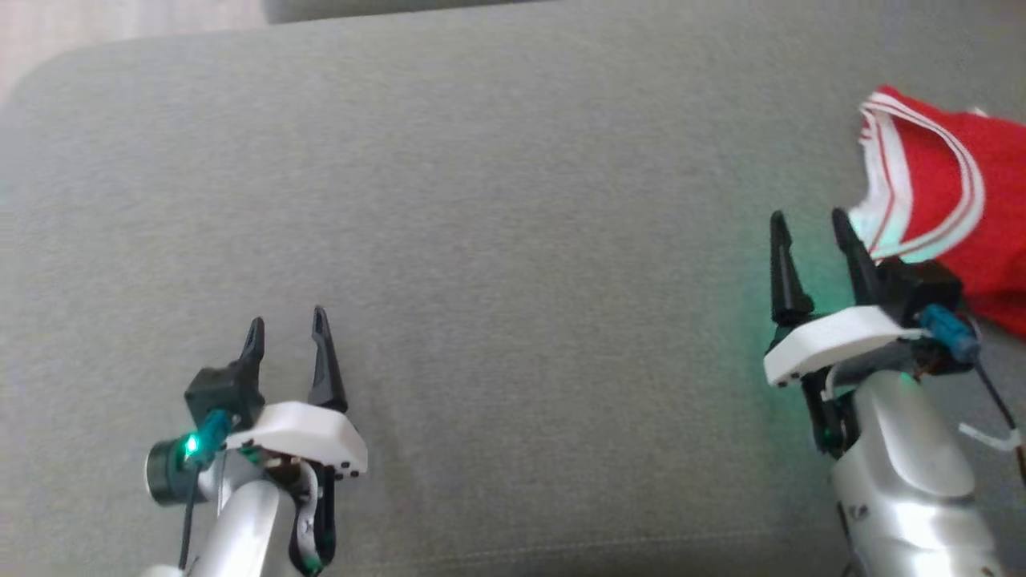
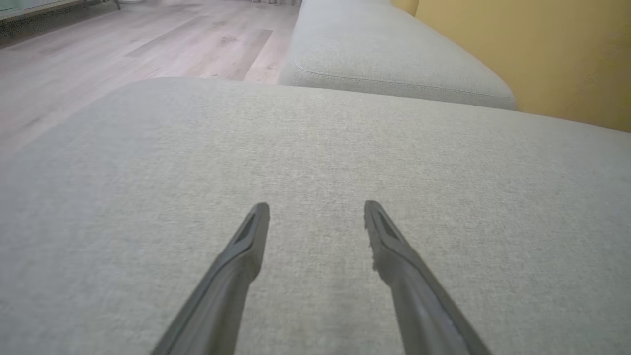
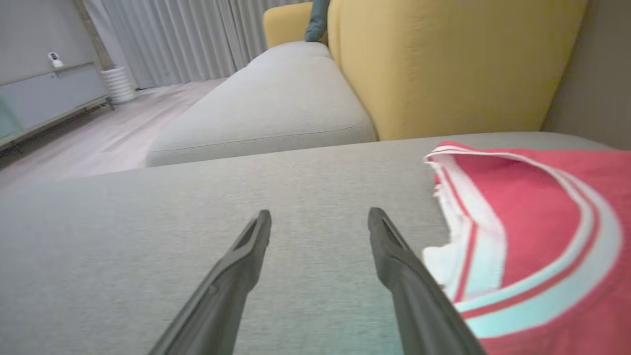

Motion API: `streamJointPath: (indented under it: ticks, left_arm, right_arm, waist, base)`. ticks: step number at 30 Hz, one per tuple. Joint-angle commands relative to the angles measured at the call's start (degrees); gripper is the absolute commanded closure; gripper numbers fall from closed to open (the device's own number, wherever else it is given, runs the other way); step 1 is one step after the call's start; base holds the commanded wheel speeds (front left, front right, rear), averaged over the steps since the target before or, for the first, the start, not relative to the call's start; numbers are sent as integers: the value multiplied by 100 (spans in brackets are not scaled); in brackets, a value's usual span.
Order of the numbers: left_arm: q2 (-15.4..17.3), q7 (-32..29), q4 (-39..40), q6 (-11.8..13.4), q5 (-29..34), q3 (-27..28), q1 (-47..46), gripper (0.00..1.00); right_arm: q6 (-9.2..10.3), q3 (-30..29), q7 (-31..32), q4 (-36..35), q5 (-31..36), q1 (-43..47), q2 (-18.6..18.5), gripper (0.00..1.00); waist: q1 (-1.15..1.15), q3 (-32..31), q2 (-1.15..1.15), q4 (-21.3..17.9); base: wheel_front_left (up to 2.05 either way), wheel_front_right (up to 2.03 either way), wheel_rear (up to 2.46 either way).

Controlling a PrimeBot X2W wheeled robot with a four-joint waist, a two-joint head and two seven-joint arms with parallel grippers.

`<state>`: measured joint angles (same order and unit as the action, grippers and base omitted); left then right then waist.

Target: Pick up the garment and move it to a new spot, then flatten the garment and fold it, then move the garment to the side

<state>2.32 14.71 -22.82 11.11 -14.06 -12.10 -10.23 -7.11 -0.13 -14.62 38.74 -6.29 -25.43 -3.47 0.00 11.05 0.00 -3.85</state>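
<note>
Two grippers gape empty: left gripper (image 1: 287, 316) lower left, right gripper (image 1: 807, 214) beside red garment (image 1: 990, 160) at right edge. Likely soft, light, limp; pinch striped hem (image 1: 888, 204).

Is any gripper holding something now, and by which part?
Nothing is held. The left gripper and right gripper both stand open; the red garment lies on the cushion beside the right one.
</note>
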Motion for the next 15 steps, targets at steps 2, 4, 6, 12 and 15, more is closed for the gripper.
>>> streamJointPath:
  ticks: [2,4,6,12,15]
  left_arm:
    - [55,29,216,11,-63,181,-37,0]
    - [55,29,238,13,-79,215,13,0]
    - [55,29,235,1,-72,250,65,0]
    - [55,29,270,-61,-28,394,225,0]
    - [55,29,327,-137,-62,458,287,0]
  right_arm:
    - [-37,205,-38,-252,-55,-24,57,0]
    - [-37,250,-38,-253,-114,71,57,0]
    - [-37,307,-38,-261,-93,147,58,0]
    - [-37,336,-38,-225,-235,337,58,0]
    - [-37,375,-38,-233,-265,374,58,0]
  waist:
    - [0,-227,0,282]
    - [0,-303,0,353]
    - [0,-390,0,392]
    - [0,-669,0,406]
    - [0,-731,0,374]
  base:
    - [0,0,0]
    - [0,0,0]
    - [0,0,0]
    - [0,0,0]
    - [0,0,0]
